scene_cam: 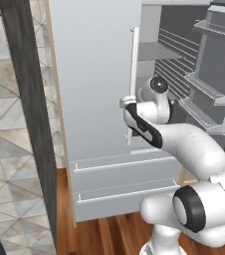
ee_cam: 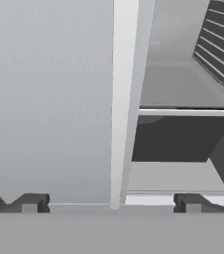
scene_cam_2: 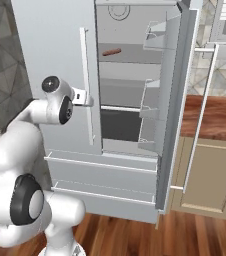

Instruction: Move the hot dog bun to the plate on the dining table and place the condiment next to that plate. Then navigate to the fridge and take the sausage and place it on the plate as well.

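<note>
The small slender reddish-brown sausage point(scene_cam_2: 111, 51) lies on an upper grey shelf point(scene_cam_2: 125, 56) inside the tall silver-grey fridge point(scene_cam_2: 50, 60), toward the shelf's left end and near its front edge, as I see it from the right base view. Nothing else sits on that shelf that I can make out. The fridge's right door point(scene_cam_2: 172, 100) stands swung open, its grey racks point(scene_cam_2: 155, 37) facing inward; they are empty. The left door is closed, with its long vertical bar handle point(scene_cam_2: 86, 85) running down the edge next to the opening.

I have the white arm folded up in front of the closed left door, elbow low and wrist raised, with the hand pointing toward the fridge at about mid-height of the handle. My claw point(ee_cam: 111, 202) is spread wide and grips nothing: in the hand view its two dark fingertips point(ee_cam: 32, 202) sit far apart, and the pale handle bar point(ee_cam: 124, 99) rises between them, with no visible contact on either side. The claw is well below the sausage's shelf.

Past the handle, the hand view shows a lower grey shelf point(ee_cam: 183, 113) with a dark recess point(ee_cam: 173, 141) beneath it; I see no contents there. Below the doors are two drawer fronts point(scene_cam_2: 102, 175), both closed.
</note>
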